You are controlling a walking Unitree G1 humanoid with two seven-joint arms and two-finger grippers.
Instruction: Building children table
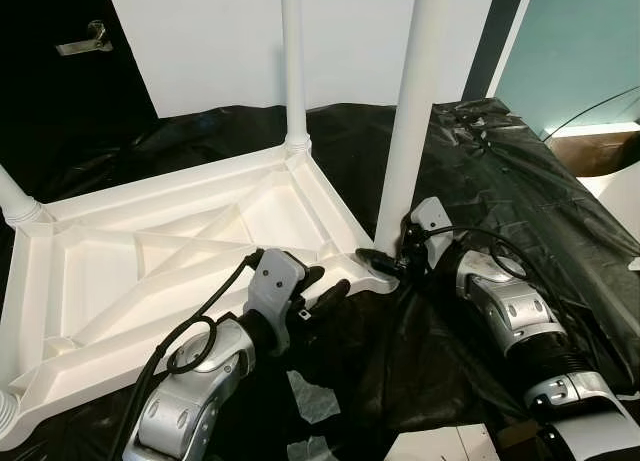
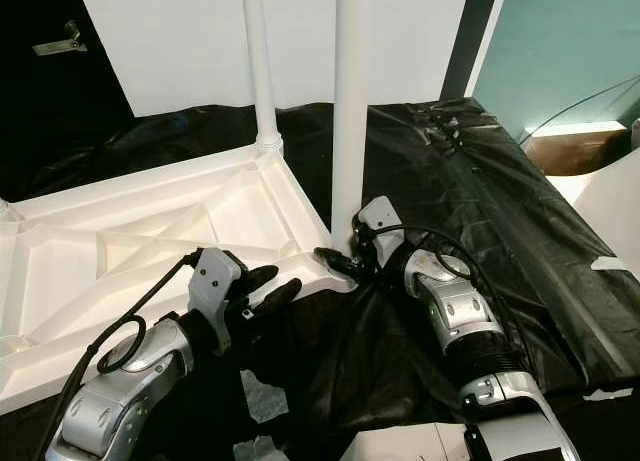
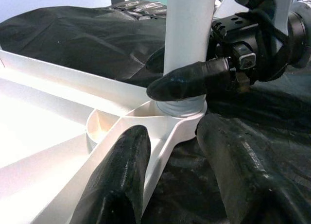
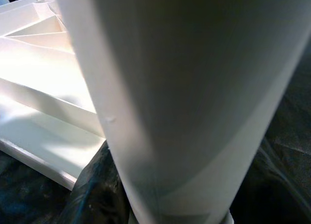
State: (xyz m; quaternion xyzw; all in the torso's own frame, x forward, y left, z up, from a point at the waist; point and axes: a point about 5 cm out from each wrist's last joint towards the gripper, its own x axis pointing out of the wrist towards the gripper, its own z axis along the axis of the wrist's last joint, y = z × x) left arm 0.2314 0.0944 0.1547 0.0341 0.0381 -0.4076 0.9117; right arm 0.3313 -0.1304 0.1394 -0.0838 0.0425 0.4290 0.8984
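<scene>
Head stereo pair looking down over upturned table (image 1: 150, 251), both wrist views close on near leg (image 3: 187, 44)

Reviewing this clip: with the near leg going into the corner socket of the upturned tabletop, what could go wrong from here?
1. The right gripper holds the near leg only at its base, so the tall leg could tip or seat crooked in the corner socket.
2. The left gripper rests open at the tabletop edge without clamping; the tabletop may slide on the slick black sheet.
</scene>
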